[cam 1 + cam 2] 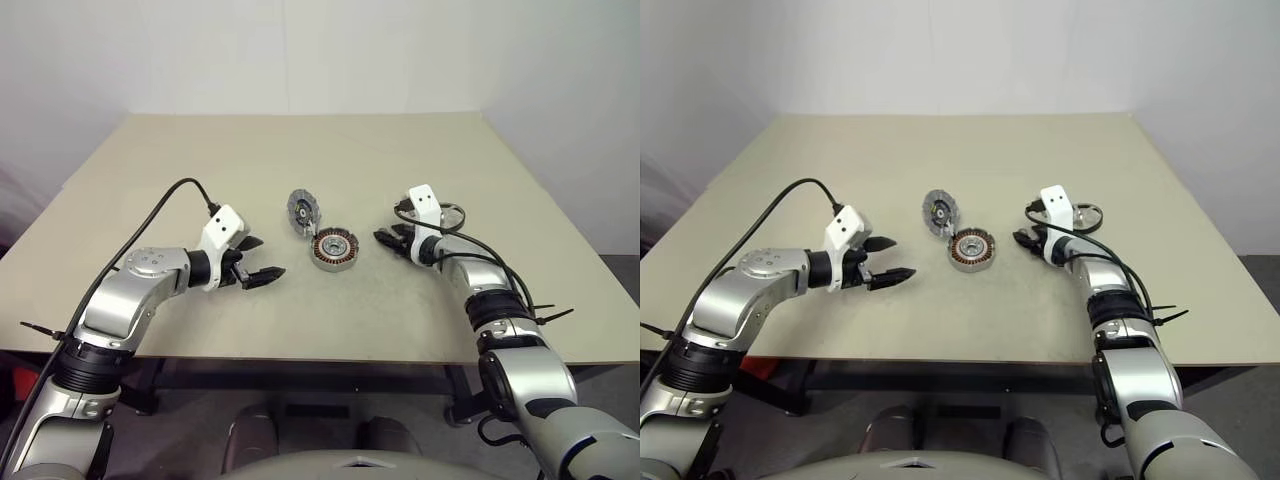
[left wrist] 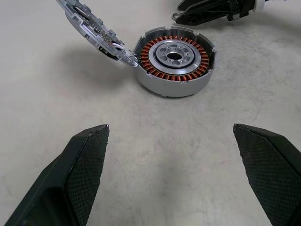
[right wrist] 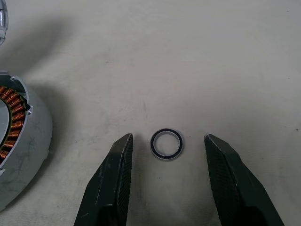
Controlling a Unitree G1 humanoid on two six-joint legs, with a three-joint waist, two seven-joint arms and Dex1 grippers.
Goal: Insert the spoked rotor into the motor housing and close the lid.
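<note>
The motor housing (image 2: 162,84) sits at the table's middle without the spoked rotor (image 2: 155,52) inside it, copper coils showing. The lid (image 2: 92,27) stands tilted, its lower edge resting on the housing's left rim. My left gripper (image 1: 265,257) is open, hovering to the left of the housing and pointing at it, nothing between its fingers (image 2: 84,160). My right gripper (image 3: 168,137) is open just right of the housing (image 3: 28,141), low over the table. A tiny washer ring (image 3: 166,143) lies between its fingers, apart from both.
A thin ring-shaped part (image 1: 452,213) lies on the table (image 1: 200,160) beside my right wrist. The table's front edge runs close under both forearms. Bare tabletop stretches behind the housing and to both sides.
</note>
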